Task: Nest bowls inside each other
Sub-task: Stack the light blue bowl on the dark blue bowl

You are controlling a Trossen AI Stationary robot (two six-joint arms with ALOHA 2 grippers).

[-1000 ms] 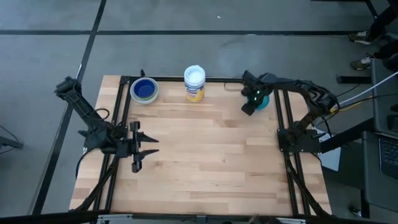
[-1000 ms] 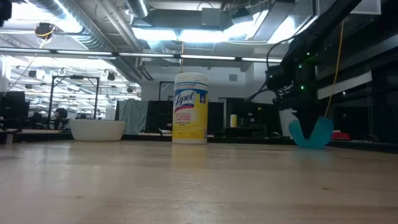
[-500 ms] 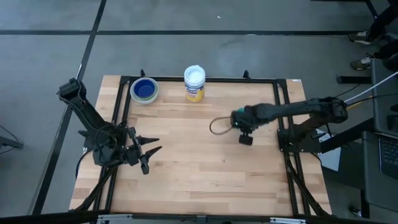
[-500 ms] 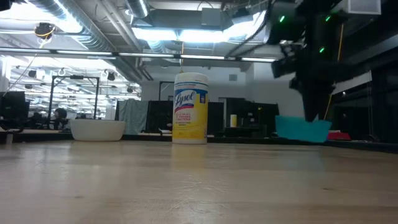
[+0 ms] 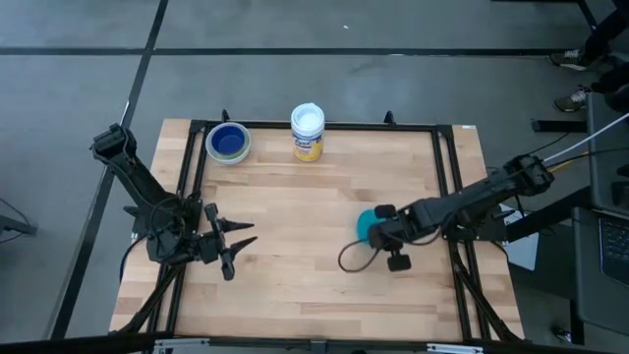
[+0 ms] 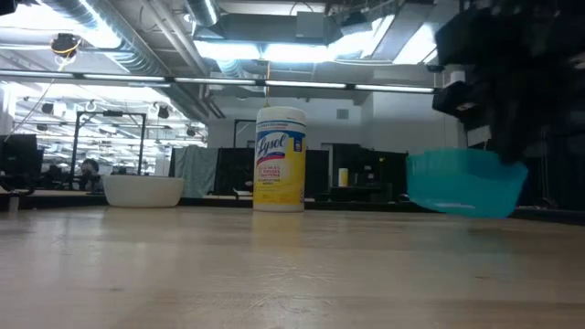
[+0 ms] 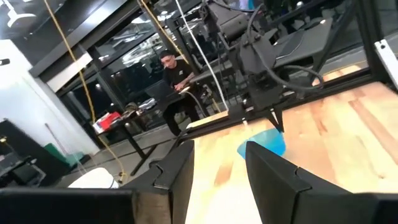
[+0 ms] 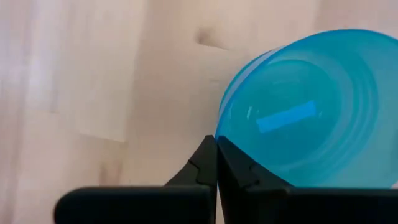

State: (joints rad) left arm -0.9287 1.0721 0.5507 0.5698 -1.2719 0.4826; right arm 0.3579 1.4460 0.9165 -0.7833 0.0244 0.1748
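Wooden worktop (image 5: 314, 256): my right tool (image 5: 378, 236), clamped on the teal bowl's (image 5: 368, 224) rim, has carried it off from beside the jar (image 5: 308, 131) toward me, somewhat nearer to the nested bowls (image 5: 228, 142); left tool (image 5: 236, 247) apart, idle.

A lidded yellow-labelled jar (image 5: 308, 131) (upright) on the table (image 5: 314, 285).

The table's (image 5: 314, 285) middle and six o'clock half lie bare. At twelve o'clock, the jar (image 5: 308, 131) stands just beside the stacked bowls (image 5: 228, 143), narrowing passage there.

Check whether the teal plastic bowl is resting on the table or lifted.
Lifted: the teal plastic bowl hangs tilted above the wooden table.
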